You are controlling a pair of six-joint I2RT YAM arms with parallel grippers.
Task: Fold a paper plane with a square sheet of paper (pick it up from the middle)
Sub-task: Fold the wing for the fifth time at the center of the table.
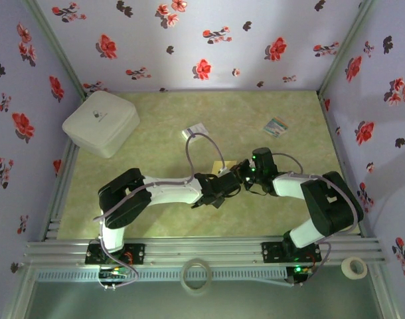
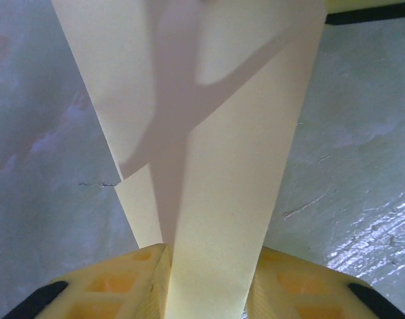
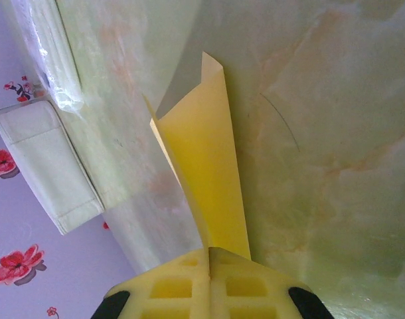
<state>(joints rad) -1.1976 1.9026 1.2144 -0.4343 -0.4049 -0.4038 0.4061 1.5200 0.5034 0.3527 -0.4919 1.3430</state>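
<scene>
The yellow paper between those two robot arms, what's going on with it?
Both arms meet over the middle of the table, with a partly folded sheet of yellow paper between them. The right gripper is pinched shut on one end, the paper sticking out from between its fingers. The left gripper has a strip of the paper running through the gap between its parted fingers; whether it squeezes it, I can't tell. It is not yet a finished plane.
</scene>
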